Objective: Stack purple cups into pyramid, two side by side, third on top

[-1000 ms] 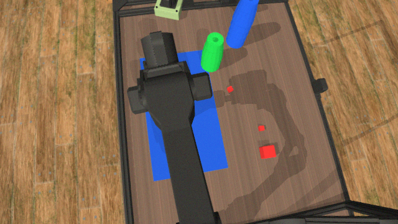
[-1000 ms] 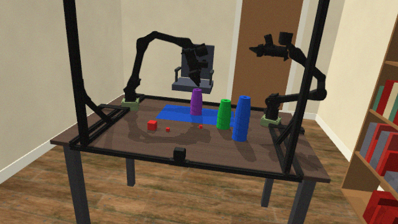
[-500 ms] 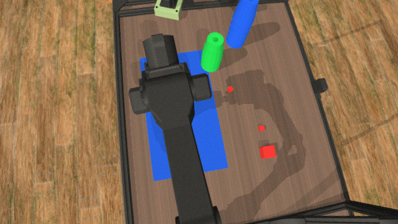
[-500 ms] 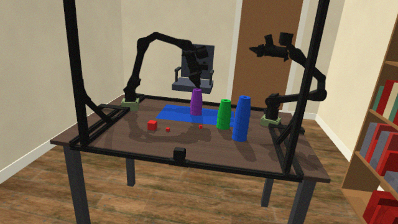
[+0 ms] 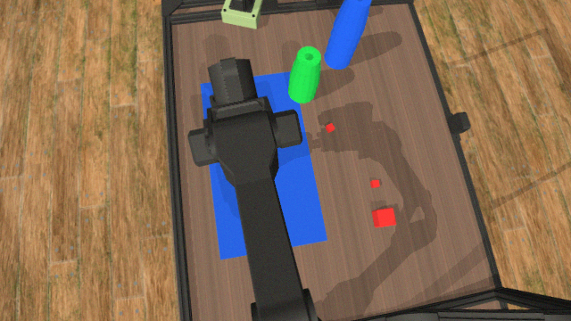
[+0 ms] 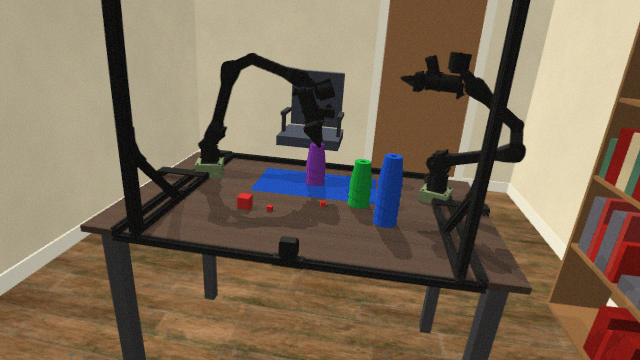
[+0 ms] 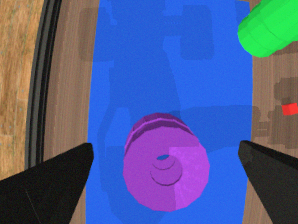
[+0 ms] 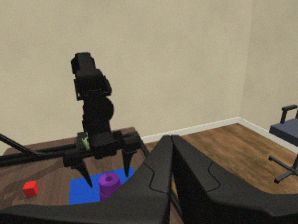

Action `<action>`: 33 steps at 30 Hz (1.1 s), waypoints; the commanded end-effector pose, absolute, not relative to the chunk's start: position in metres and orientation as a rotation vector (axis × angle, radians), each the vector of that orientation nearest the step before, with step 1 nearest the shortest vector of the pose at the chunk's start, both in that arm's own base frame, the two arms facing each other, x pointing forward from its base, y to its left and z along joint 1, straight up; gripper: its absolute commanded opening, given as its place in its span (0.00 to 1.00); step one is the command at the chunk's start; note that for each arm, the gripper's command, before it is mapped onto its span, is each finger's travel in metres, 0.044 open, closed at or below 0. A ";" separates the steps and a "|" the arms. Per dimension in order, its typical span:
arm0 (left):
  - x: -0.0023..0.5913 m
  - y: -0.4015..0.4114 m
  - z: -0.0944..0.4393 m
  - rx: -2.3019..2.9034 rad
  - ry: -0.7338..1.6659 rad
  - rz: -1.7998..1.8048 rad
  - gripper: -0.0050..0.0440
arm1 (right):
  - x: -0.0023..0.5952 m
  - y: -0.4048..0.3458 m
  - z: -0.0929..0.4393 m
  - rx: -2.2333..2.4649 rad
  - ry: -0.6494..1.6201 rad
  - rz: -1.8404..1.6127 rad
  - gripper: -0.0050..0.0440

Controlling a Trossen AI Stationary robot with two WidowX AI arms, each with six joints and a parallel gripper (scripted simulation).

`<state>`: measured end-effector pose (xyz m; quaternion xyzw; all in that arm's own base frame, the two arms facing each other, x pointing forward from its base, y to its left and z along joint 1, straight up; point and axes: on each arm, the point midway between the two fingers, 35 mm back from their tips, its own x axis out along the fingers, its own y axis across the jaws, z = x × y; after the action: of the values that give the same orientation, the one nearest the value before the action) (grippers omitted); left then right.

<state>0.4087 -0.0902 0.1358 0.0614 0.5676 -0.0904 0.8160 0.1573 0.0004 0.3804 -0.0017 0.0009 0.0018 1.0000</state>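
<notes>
Cubes begin the row at the left of the exterior view: a large red cube, then a small red cube. Next, the left gripper points down over the purple cups, its jaws wide apart on either side of their top and nothing held. The cups stand upside down, nested in one column on the blue mat; I cannot count them surely. A second small red cube lies off the mat's edge. Further right come the green stack and the taller blue stack, both upright. Last, the right gripper hangs high, jaws closed on nothing.

None of the pyramid is built. Left to do, as I judge it: part the nest, set two cups side by side, bridge them with the third, release, open both grippers past half and back off. The green stack deserves a wide berth.
</notes>
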 end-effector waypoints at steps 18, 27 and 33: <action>0.408 -0.090 0.120 0.132 1.217 -0.189 0.71 | 0.157 0.000 0.381 0.000 0.000 0.000 0.10; 0.408 -0.090 0.120 0.132 1.217 -0.189 0.62 | 0.157 0.000 0.381 0.000 0.000 0.000 0.10; 0.408 -0.090 0.120 0.132 1.217 -0.189 0.54 | 0.157 0.000 0.381 0.000 0.000 0.000 0.10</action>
<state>0.4077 -0.0900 0.1213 0.0612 0.5699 -0.0899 0.8145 0.1574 0.0005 0.3800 -0.0017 0.0013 0.0020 1.0000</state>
